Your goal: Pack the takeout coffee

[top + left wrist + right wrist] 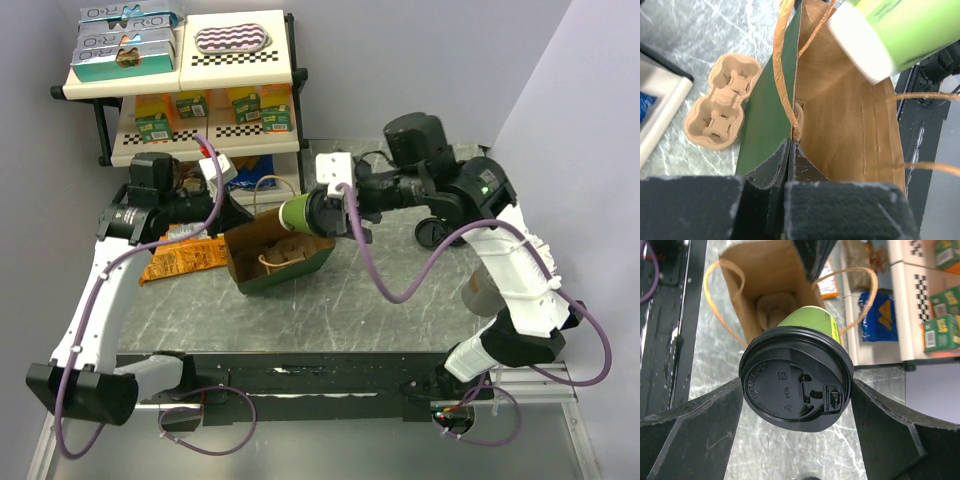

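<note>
while the left claw pinches the green edge of the paper bag at its mouth, jaws clenched on the paper with a tan handle loop running past them, the bag stands upright and open on the table. the right claw grasps the takeout coffee on its side, one finger pressed on each flank of the lidded end, and the black lid faces the wrist camera. the cup's pale base points toward the bag's mouth and hangs at the opening, clear of the table, with most of the cup outside the bag. a pale round shape sits deep inside the bag, too dim to name. a brown pulp cup carrier lies flat on the table just beside the bag's green wall, apart from both claws.
</note>
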Action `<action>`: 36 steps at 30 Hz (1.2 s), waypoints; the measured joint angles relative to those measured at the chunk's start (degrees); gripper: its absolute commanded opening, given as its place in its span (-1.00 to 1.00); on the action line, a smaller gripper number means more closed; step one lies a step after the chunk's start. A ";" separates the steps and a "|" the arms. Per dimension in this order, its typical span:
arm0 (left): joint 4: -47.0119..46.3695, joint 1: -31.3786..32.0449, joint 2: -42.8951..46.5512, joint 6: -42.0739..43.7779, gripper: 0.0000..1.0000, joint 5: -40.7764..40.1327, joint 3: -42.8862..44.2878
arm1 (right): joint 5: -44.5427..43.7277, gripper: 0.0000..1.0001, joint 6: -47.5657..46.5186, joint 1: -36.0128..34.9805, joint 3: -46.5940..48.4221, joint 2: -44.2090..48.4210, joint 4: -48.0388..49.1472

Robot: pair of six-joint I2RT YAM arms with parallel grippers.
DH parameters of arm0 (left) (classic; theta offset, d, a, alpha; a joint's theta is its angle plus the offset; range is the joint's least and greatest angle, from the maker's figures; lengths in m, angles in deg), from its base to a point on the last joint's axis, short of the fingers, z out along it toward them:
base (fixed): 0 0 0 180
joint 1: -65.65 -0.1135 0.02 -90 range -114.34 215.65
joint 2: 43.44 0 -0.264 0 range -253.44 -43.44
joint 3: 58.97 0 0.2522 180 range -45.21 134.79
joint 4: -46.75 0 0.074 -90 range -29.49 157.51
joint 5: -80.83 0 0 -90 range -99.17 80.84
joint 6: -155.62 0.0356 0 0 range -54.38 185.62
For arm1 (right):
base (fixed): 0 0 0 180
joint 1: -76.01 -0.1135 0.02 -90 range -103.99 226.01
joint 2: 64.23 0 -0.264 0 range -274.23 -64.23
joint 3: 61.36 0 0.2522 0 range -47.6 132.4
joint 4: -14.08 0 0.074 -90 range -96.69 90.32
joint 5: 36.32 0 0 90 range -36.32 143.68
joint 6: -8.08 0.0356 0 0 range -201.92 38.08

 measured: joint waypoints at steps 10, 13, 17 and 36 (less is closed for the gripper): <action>-1.51 8.15 4.90 6.01 -0.99 -8.50 -2.38 | -2.43 -1.00 -3.15 -2.89 -2.10 -0.24 -0.98; -2.19 8.50 4.90 7.58 -0.99 -11.78 -2.38 | -2.82 -1.00 -3.52 -3.37 -2.14 -0.46 -0.90; -3.69 8.55 4.90 10.21 -0.99 -15.72 -2.38 | -3.48 -1.00 -3.54 -3.43 -3.26 -0.42 -0.17; -8.81 10.16 7.56 16.46 -0.99 -22.27 -6.45 | -5.38 -1.00 -2.47 -3.43 -12.61 2.80 6.21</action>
